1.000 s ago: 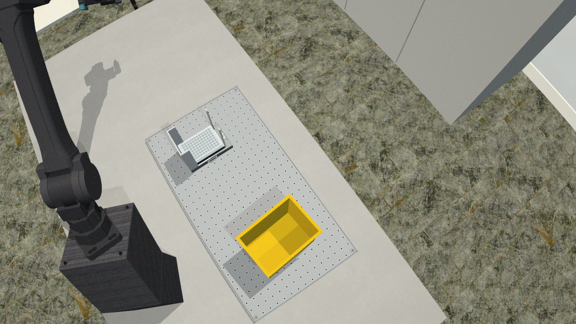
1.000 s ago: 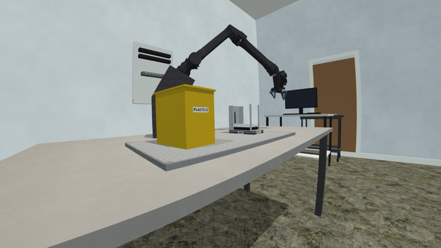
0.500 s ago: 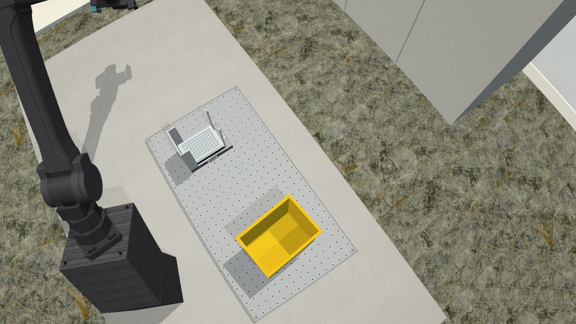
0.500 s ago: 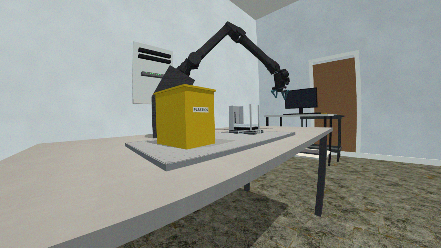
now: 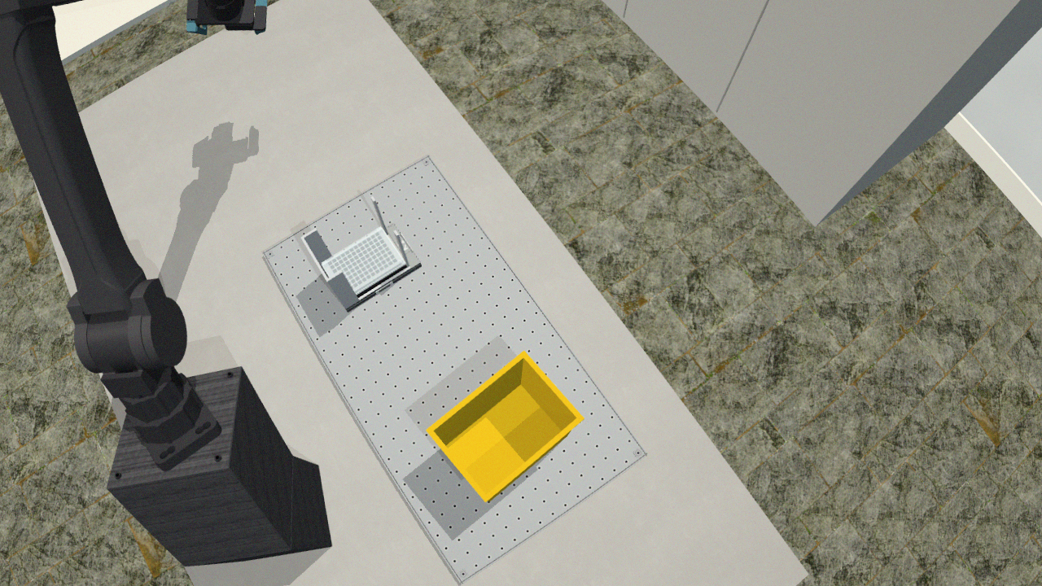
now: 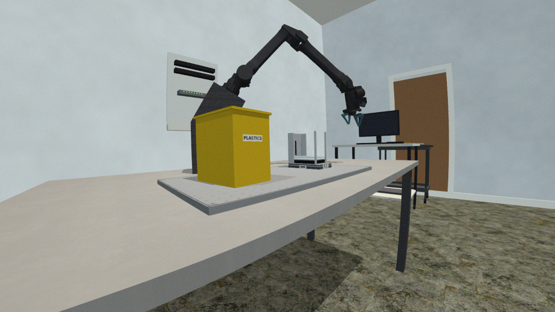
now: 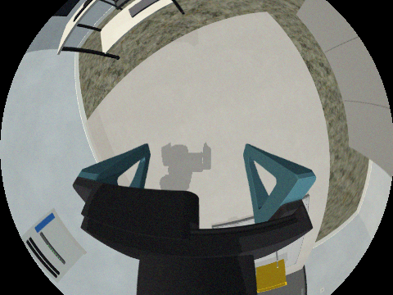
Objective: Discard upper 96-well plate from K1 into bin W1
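Note:
The stack rack K1 (image 5: 361,260) stands on the perforated plate's far end, with thin upright posts. The upper white 96-well plate (image 5: 362,262) lies on top of the stack; the lower plate shows beneath it in the side view (image 6: 309,160). The yellow plastics bin W1 (image 5: 505,425) stands upright at the plate's near end, labelled PLASTICS (image 6: 233,146). My gripper (image 6: 352,118) is open and empty. It hangs high above the bare table top beyond the rack, fingers down. In the wrist view its teal fingers frame only table top.
The grey perforated baseplate (image 5: 451,364) carries rack and bin. My arm's dark base block (image 5: 211,481) stands left of it. A side table with a monitor (image 6: 379,124) stands beyond the table's far end. Grey cabinets (image 5: 808,80) stand across the floor.

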`<state>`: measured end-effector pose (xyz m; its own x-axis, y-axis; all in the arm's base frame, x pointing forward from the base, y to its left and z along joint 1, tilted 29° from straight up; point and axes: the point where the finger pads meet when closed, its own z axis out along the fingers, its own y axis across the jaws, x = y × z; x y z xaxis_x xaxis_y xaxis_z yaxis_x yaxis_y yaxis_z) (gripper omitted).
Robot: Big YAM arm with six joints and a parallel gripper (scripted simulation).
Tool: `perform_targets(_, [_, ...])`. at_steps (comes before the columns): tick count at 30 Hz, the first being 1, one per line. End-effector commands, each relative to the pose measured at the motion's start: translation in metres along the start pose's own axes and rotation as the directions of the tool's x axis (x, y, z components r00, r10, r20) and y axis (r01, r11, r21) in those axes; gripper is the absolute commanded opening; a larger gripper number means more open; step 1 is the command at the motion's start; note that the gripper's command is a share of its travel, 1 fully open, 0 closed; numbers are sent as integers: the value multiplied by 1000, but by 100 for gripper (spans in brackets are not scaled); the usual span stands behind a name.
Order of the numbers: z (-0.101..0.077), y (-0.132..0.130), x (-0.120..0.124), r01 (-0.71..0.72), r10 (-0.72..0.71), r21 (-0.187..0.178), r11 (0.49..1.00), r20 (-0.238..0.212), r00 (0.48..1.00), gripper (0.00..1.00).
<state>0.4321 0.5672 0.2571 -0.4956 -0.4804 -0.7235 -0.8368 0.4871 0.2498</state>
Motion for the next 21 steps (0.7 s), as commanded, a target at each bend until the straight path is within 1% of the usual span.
perform_targets(1, [-31, -15, -18, 16, -17, 16, 1000, 64, 998, 100])
perform_targets(2, [-32, -20, -9, -46, 45, 34, 998, 32, 999, 100])
perform_targets(3, [-32, -24, -5, -76, 75, 46, 996, 23, 997, 100])
perform_targets(4, [-29, -30, 2, -108, 108, 60, 992, 9, 994, 100])
perform_targets(5, [-36, -31, 1, -105, 104, 59, 993, 18, 994, 100])
perform_targets(6, [-38, -34, -3, -97, 94, 50, 994, 43, 995, 100])
perform_targets(8, [-40, -41, 4, -96, 94, 51, 994, 42, 995, 100])
perform_targets(10, [-40, -41, 4, -96, 94, 51, 994, 42, 995, 100])
perform_targets(11, [-23, -52, 21, -93, 92, 54, 994, 8, 996, 100])
perform_targets(12, [-38, -52, 21, -138, 138, 74, 988, 2, 990, 100])
perform_targets(13, [-45, -53, 20, -164, 164, 85, 983, 7, 986, 100])
perform_targets(14, [-47, -57, 23, -194, 194, 98, 976, 3, 981, 100])
perform_targets(15, [-48, -60, 27, -194, 194, 98, 976, 3, 981, 100])
perform_targets(16, [-49, -63, 24, -186, 185, 88, 979, 25, 982, 100])
perform_targets(21, [-57, -80, 40, -163, 162, 90, 982, 23, 987, 100])
